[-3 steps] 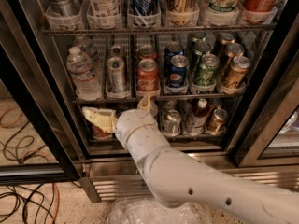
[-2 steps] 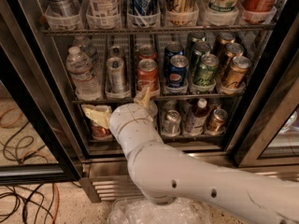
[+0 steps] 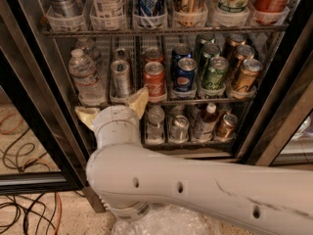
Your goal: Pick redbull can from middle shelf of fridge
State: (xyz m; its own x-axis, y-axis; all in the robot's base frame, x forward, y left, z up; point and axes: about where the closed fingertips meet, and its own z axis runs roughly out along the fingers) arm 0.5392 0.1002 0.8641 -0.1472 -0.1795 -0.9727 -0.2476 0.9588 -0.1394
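The redbull can point(image 3: 121, 78), slim and silver, stands at the front of its lane on the middle shelf point(image 3: 195, 101) of the fridge point(image 3: 34, 116), between a water bottle point(image 3: 84, 77) and the red Coca-Cola can point(image 3: 154, 80). A blue Pepsi can point(image 3: 186, 75) is further right. My gripper point(image 3: 112, 109) is open just below and in front of the redbull can. Its yellowish fingertips point(image 3: 138, 102) are spread to either side of the can's base and do not grip it. My white arm point(image 3: 195, 185) hides the shelf edge under the can.
Green point(image 3: 213, 73) and bronze cans point(image 3: 246, 75) fill the shelf's right lanes. Tall cans in clear cups point(image 3: 149, 6) stand on the rack above, small cans and bottles point(image 3: 178, 126) on the rack below. Black door frames flank the opening. Cables point(image 3: 19, 146) lie on the floor at left.
My gripper has moved left and slightly up, from below the Coca-Cola can to below the redbull can. The cans have not moved.
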